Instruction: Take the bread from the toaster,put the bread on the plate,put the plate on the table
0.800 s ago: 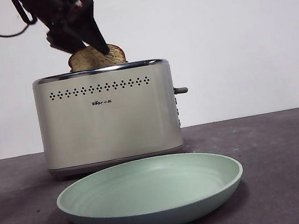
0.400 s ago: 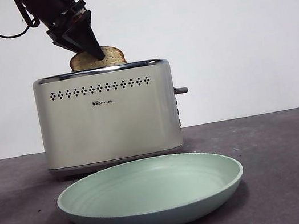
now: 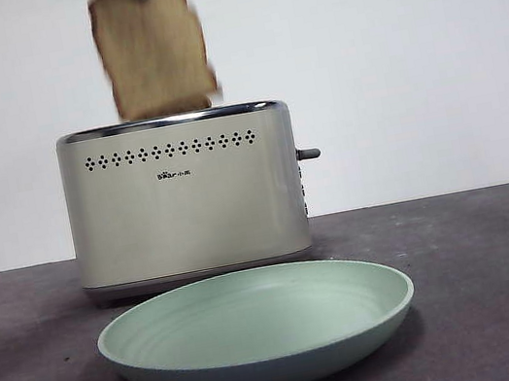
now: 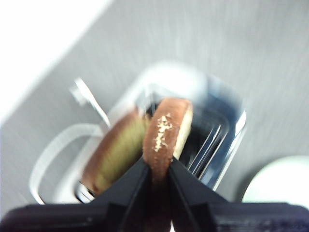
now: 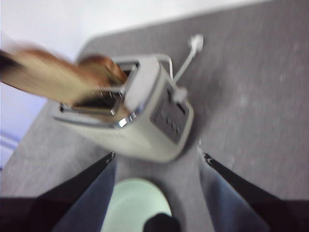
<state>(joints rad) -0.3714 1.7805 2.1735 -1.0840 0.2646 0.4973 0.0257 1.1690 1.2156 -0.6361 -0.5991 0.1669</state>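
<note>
The bread [image 3: 153, 52] hangs in the air above the left half of the toaster [image 3: 184, 198], blurred, its lower edge just over the chrome top rim and almost clear of the slot. The left end effector [image 4: 158, 175] pinches it by the crust at the top edge, the two black jaws pressed against either face of the slice. Beside it a second slice [image 4: 112, 151] sits in the other slot of the toaster. The plate [image 3: 257, 326] rests on the surface [image 3: 489, 287] just in front of the toaster, apart from it. At the upper right corner a dark tip shows the waiting arm; its right end effector [image 5: 157, 157] hangs spread and empty above the toaster's lever side and the plate.
</note>
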